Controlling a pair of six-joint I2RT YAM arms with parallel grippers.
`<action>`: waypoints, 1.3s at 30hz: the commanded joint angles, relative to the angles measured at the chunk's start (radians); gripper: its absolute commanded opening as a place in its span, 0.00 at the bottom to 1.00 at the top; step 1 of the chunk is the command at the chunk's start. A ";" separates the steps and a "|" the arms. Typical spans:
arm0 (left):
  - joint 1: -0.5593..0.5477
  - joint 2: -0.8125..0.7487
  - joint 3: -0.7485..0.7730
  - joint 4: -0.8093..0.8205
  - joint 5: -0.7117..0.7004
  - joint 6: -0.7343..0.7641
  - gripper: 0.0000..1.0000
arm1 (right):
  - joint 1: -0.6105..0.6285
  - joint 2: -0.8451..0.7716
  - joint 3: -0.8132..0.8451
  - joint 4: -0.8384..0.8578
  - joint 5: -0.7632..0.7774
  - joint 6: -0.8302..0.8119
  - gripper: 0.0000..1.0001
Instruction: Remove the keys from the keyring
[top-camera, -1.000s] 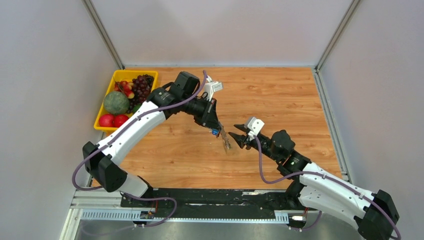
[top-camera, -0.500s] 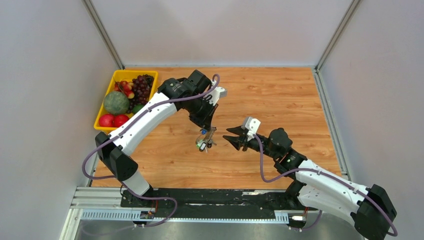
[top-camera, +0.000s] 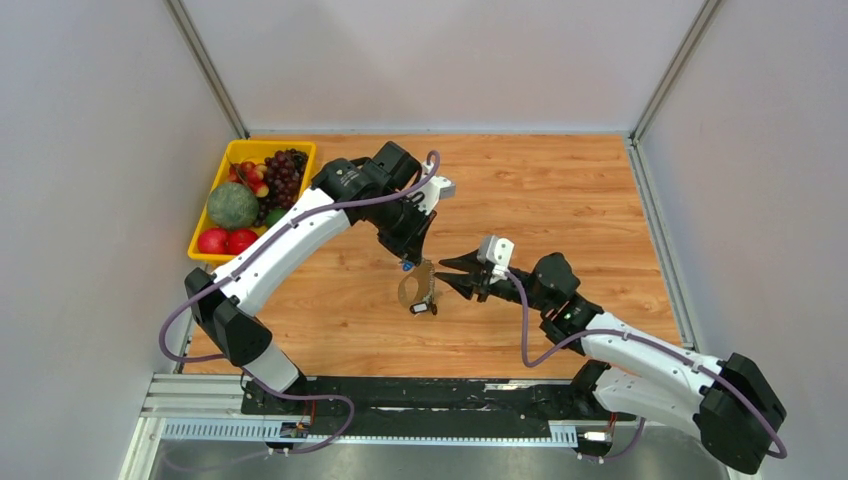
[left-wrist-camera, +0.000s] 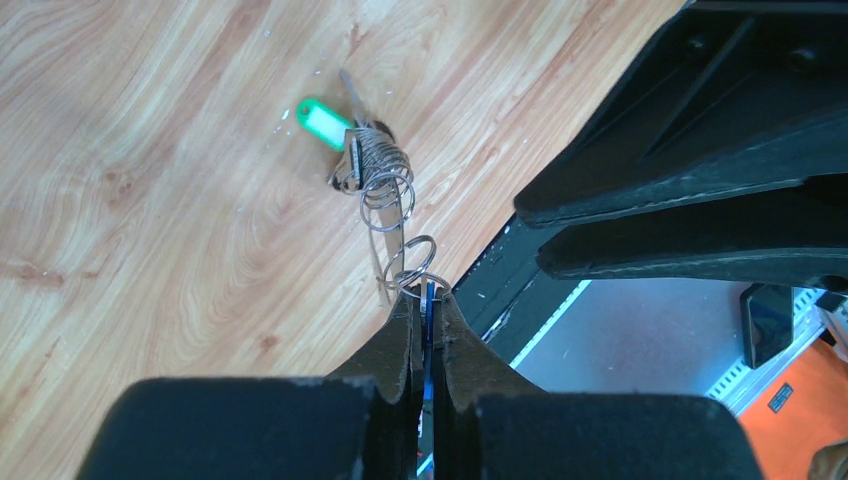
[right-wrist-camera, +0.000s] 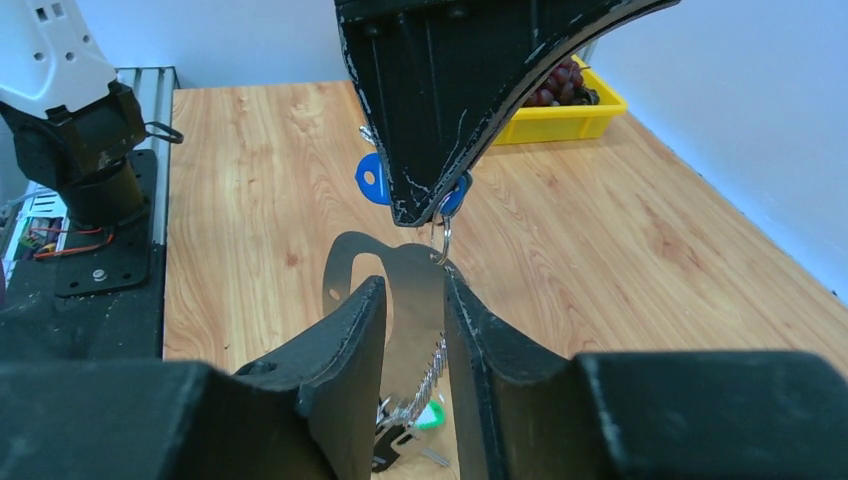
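Above the middle of the table (top-camera: 560, 200), my left gripper (left-wrist-camera: 427, 300) is pinched fully closed on the blue key (right-wrist-camera: 371, 180). The keyring (right-wrist-camera: 414, 300) hangs from that key by a small ring (left-wrist-camera: 434, 252). The other keys (left-wrist-camera: 362, 160) dangle in a bunch at the loop's lower end, a black-headed key (left-wrist-camera: 318, 120) lowest; I cannot tell whether it touches the wood.

The right gripper (top-camera: 442, 273) sits just beside the loop and level with it, its jaws part-way apart and holding nothing. Through its wrist camera I see the grey band in the gap between the fingers (whether it is inside them or just past the tips, I can't say).

As I read it, no key is off yet, and the step in hand is getting a second hold on the keyring so that the blue key can be worked free.

The next move calls for easing the right arm forward until the band lies squarely between the pads, then closing on the band itself, clear of the small ring and the bunch. The loop is thin and hangs loose, so I expect it to swing or turn edge-on if nudged. A slow approach seems wise.
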 joint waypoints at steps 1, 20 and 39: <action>-0.013 -0.058 0.003 0.032 0.034 0.024 0.00 | -0.005 0.035 0.055 0.073 -0.081 0.014 0.32; -0.057 -0.084 0.012 0.034 0.068 0.034 0.00 | -0.004 0.101 0.094 0.086 -0.131 0.034 0.29; -0.079 -0.110 0.032 0.033 0.085 0.022 0.00 | -0.004 0.107 0.094 0.073 -0.111 0.033 0.34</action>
